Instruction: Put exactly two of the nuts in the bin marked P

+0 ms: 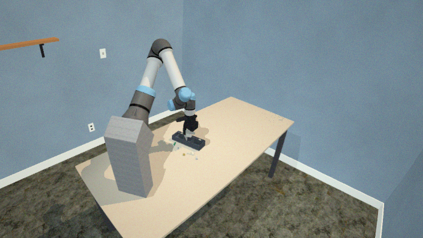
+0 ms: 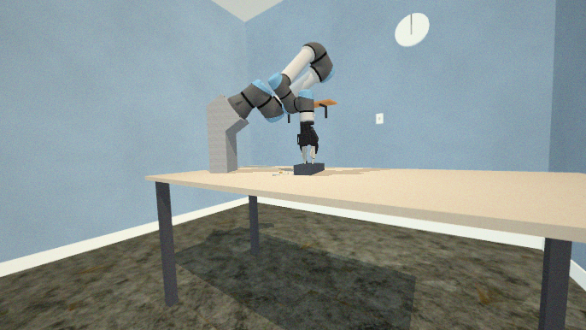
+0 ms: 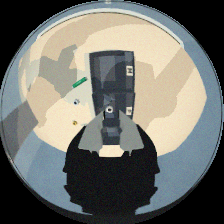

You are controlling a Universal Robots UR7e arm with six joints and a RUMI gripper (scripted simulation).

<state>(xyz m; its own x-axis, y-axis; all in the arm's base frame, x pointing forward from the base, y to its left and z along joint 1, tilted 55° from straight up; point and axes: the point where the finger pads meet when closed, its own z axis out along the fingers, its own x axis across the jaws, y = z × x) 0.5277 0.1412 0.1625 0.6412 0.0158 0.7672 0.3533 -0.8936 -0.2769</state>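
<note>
One pincer [image 1: 186, 139] [image 2: 309, 162] [image 3: 111, 111] points down over the dark bins [image 1: 197, 145] [image 2: 302, 169] [image 3: 97, 75], near the middle of the frame in the top view and right of centre in the exterior view; its tips stand a little apart, a narrow gap with nothing gripped. A ring-shaped nut [image 3: 109, 109] shows just below the centre of the wrist view, in line with the gap, over the lower part of the bins; whether it rests on the bin floor or is above it, I cannot tell.

The bins stand upright in a row on the tabletop [image 1: 234, 135] [image 2: 384, 188] [image 3: 165, 110]; two white labels show along their right side in the wrist view, an upper label [image 3: 129, 71] and a lower label [image 3: 129, 111], both too small to read surely, so which bin is P I cannot tell.

Left of the bins in the wrist view lie a green piece [image 1: 174, 143] [image 3: 80, 82], tilted, then a small bluish piece [image 1: 177, 148] [image 3: 76, 102] below it and a yellow piece [image 1: 184, 154] [image 3: 75, 122] lower again; in the top view, white bits [image 1: 191, 153] lie to the right of the yellow piece, and a pale piece [image 1: 197, 158] sits below them, towards the bottom of the frame.
</note>
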